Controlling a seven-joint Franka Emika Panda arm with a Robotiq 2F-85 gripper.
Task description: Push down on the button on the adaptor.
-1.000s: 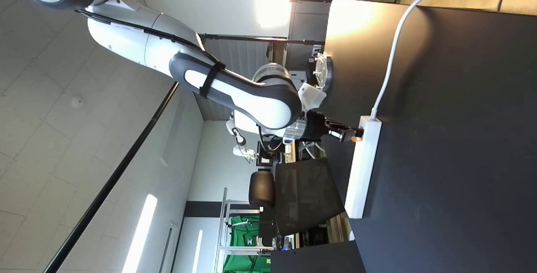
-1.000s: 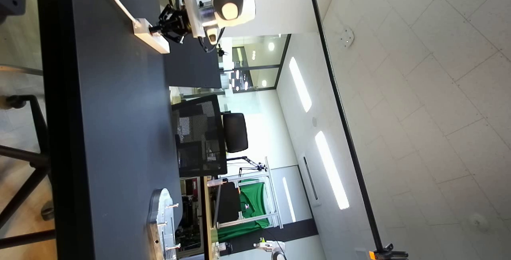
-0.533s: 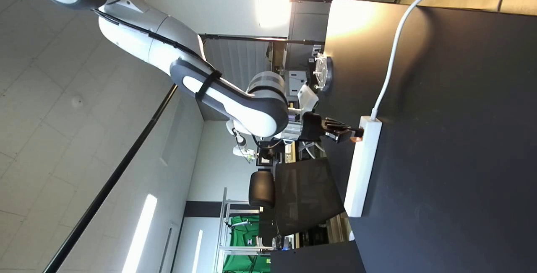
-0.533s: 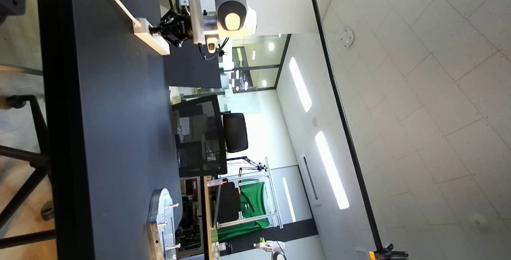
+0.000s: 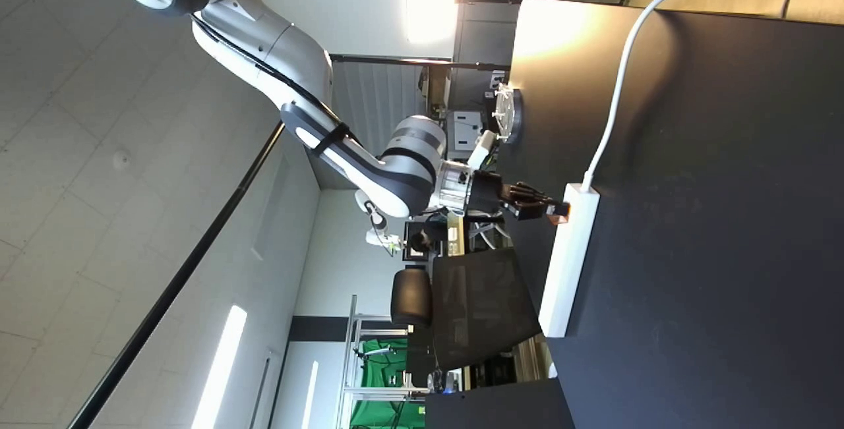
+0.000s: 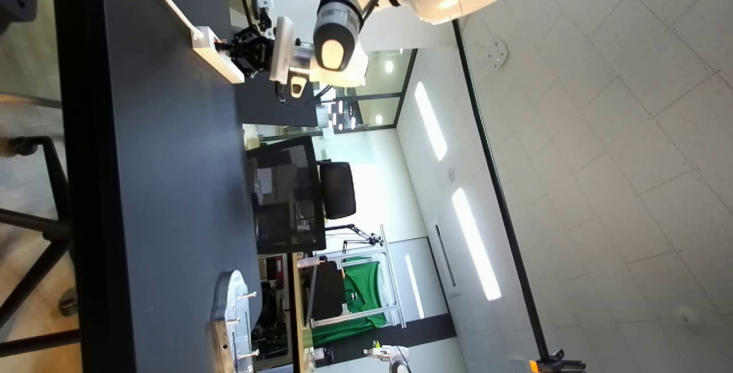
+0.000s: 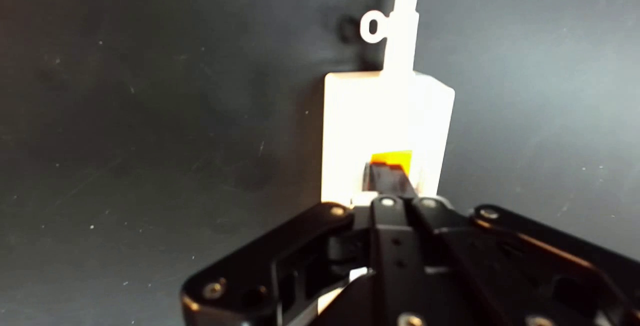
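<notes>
The adaptor is a long white strip, lying on the dark table in both exterior views point(image 5: 568, 271) point(image 6: 224, 68). Its cord-end part shows washed out in the wrist view point(image 7: 370, 115). The button point(image 7: 400, 158) is a small glowing orange patch near the cord end, partly hidden by my fingertips. An orange glow shows there in an exterior view point(image 5: 559, 219). My gripper point(image 7: 387, 178) is shut, with nothing between its fingers. Its tips are on the button or right against it; exact contact is hard to tell. It also shows in both exterior views point(image 5: 560, 209) point(image 6: 222, 46).
The white cord point(image 5: 626, 53) runs from the adaptor's end across the table point(image 5: 712, 231). A clear, dark-edged fixture with pegs point(image 6: 233, 321) stands elsewhere on the table, also in an exterior view point(image 5: 506, 113). A black chair point(image 6: 286, 195) stands beyond the table edge.
The arm's links and wrist have swung and tilted, while the fingertips stay at the button. The adaptor has shifted very slightly. The gripper looks shut throughout.
</notes>
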